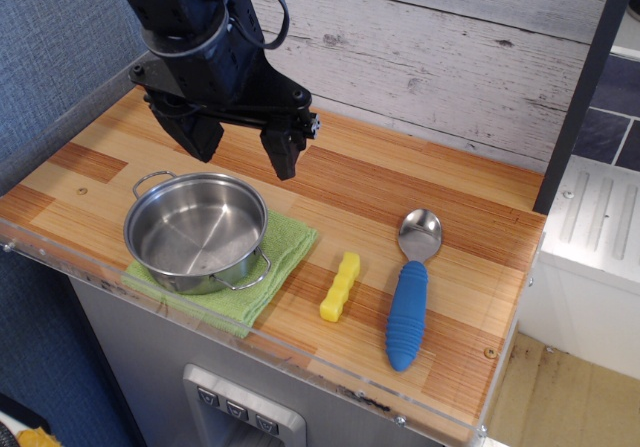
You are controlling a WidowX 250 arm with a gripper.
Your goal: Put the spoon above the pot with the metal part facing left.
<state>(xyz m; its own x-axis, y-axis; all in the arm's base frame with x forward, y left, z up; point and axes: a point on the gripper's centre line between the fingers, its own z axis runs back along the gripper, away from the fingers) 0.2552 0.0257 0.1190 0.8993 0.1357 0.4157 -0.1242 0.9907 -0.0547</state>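
The spoon [409, 300] lies on the wooden table at the right. Its ribbed blue handle points toward the front edge and its silver metal part [420, 233] points toward the back wall. The shiny steel pot [196, 232] stands at the left on a green cloth [283, 257], with wire loop handles at back left and front right. My gripper [242, 150] hangs open and empty just behind the pot, a little above the table, far left of the spoon.
A small yellow bumpy block [340, 288] lies between the pot and the spoon. A whitewashed plank wall [440, 47] runs along the back. A dark post [590, 77] stands at the right rear corner. A clear acrylic lip lines the table's front edge [330, 367].
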